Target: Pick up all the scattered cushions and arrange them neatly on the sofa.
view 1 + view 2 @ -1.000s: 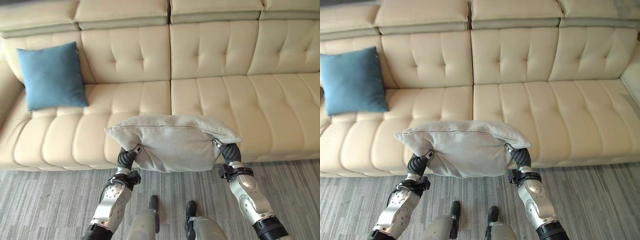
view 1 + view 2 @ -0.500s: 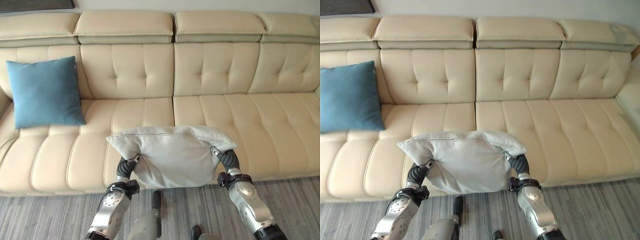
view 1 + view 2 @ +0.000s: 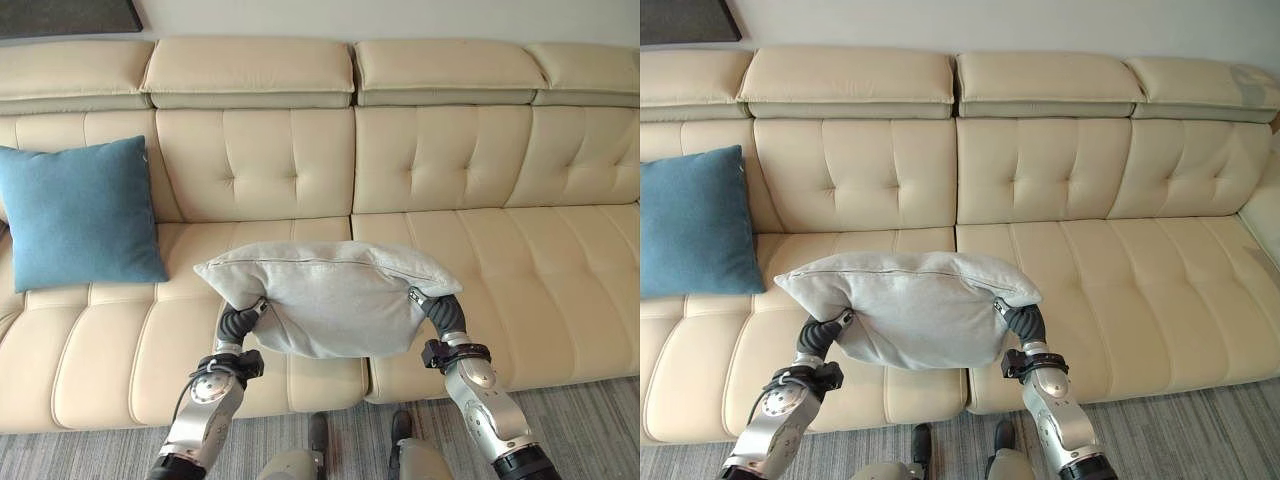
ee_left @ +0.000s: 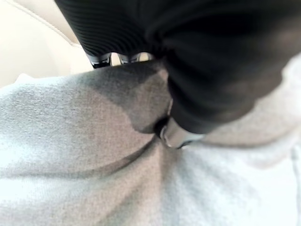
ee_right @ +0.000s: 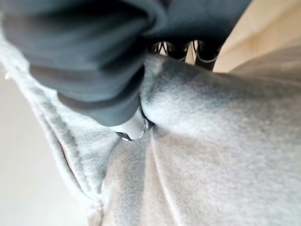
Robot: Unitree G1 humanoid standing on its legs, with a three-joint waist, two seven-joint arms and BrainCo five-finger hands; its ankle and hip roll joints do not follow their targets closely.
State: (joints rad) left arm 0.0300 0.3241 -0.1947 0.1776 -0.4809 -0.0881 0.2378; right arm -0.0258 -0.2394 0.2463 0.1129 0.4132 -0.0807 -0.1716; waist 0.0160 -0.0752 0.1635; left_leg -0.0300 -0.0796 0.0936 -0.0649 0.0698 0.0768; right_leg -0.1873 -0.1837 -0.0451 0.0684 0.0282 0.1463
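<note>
I hold a grey cushion (image 3: 330,295) flat in the air between both hands, over the front of the cream sofa's (image 3: 520,270) middle seat. My left hand (image 3: 240,322) grips its left end and my right hand (image 3: 440,312) its right end. In the left wrist view the thumb of my left hand (image 4: 211,61) digs into the grey cloth (image 4: 94,165). The right wrist view shows my right hand (image 5: 94,61) pinching the cushion (image 5: 211,155) the same way. A blue cushion (image 3: 75,215) leans upright against the backrest at the sofa's left end.
The sofa's seats to the right of the grey cushion (image 3: 1140,280) are bare. A strip of grey carpet (image 3: 590,430) runs along the sofa's front edge.
The camera has come closer to the sofa and tilted up. The grey cushion, still in both hands, now hangs over the seat instead of in front of its edge.
</note>
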